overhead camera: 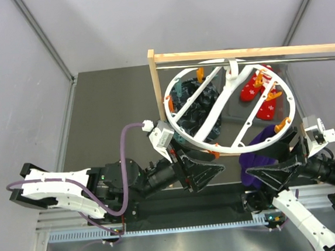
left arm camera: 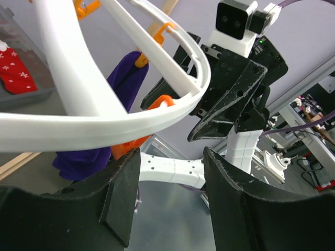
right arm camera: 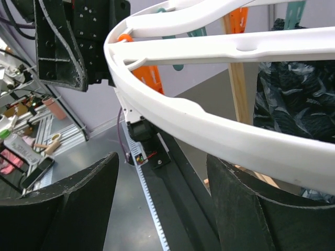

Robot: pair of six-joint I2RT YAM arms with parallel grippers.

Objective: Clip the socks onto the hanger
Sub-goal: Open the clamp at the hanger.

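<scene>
Left gripper [left arm camera: 170, 157]: bottom of frame, jaws spread, hanger rim crossing just above the tips.
Right gripper [right arm camera: 162, 162]: bottom of frame, jaws spread, rim passing over them.
Hanger [overhead camera: 220, 110]: upper centre, by the wooden rack [overhead camera: 153, 85].
Socks: purple sock [overhead camera: 254, 165] at the lower right rim; red socks [overhead camera: 252, 88] upper right; dark socks [overhead camera: 195, 102] left.

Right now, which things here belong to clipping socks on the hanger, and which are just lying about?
Job: hanger, orange clips, purple sock, red socks, dark patterned socks.
Just about: wooden rack, table, bench clutter.
</scene>
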